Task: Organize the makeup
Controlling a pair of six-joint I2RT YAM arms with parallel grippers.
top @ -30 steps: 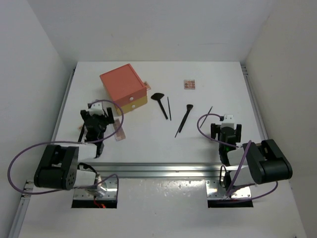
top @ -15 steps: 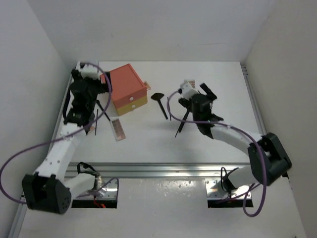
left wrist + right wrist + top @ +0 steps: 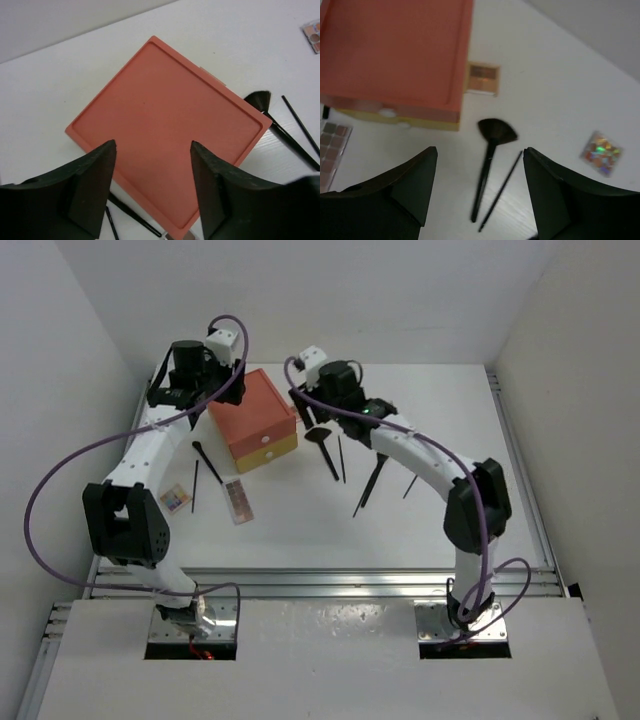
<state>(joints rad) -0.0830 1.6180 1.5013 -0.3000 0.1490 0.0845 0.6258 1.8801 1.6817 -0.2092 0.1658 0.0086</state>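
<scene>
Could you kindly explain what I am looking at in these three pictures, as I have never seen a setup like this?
Two robot arms stand at the near edge of a white table. The overhead picture shows both; the other two come from cameras on each wrist, looking down past their own dark fingers. The left gripper, over an orange-and-yellow drawer box, and the right gripper, beside it, are open and hold nothing. Around the box lie a fan brush, slim black sticks and small palettes.

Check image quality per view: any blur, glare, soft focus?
Top external: sharp, evenly lit, only faint shadows. Left wrist: orange box crisp, no glare. Right wrist: soft throughout, fan brush blurred; the glittery palette throws small bright sparkles.
</scene>
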